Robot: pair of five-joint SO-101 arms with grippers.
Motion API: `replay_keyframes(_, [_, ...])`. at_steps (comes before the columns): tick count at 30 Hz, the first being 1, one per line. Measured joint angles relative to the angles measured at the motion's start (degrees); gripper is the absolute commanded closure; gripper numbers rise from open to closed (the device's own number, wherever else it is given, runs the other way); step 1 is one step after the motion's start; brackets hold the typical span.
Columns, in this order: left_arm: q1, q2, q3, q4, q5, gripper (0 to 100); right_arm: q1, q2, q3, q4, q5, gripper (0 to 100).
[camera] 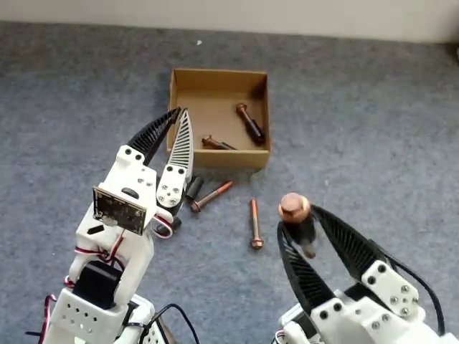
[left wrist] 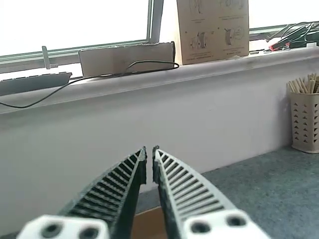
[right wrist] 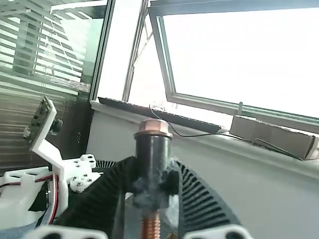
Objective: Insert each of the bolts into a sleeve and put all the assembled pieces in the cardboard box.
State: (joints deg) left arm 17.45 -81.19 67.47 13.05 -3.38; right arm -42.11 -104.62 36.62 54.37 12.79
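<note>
Above the worktop, clamped upright in the right gripper: one assembled bolt, copper head on top, black sleeve pinched by jaws closed firmly around it, thread poking out below. Long axis vertical, so probably wants lowering or tipping before release. Ahead and to the left of those jaws, well apart: the cardboard box, open-topped, with two finished pieces lying inside. Nearer the box, at its near left corner: the left gripper, jaws all but closed and holding nothing. Carries no part, so the drop looks like the right arm's job. Between box and right gripper, flat on the worktop: a straight bolt with its shank pointing toward the box, a slanted bolt, and just beside that a spare sleeve. On the window sill behind, a printed carton with diagrams. Wording too small to read.
</note>
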Motion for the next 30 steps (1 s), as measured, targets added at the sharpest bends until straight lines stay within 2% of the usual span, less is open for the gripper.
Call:
replay_keyframes(4, [0.18, 0.00, 0.00, 1.67, 0.00, 95, 0.18, -0.79, 0.35, 0.00, 0.00, 99.3])
replay_keyframes(10, [-0.35, 0.00, -0.44, 9.85, 0.00, 95, 8.88, -0.62, 12.84, -2.81, 0.09, 99.3])
replay_keyframes(19, [-11.08, -5.10, -0.44, 20.04, 0.00, 95, 15.38, 3.43, 39.03, -20.13, 0.26, 99.3])
replay_keyframes(25, [-14.59, -20.92, -0.53, 34.11, 0.00, 95, 16.09, 21.01, 37.01, -25.41, 1.67, 99.3])
replay_keyframes(30, [-20.84, -22.68, 0.53, 41.49, 0.00, 95, 16.18, 40.35, 25.58, -25.76, 1.76, 99.3])
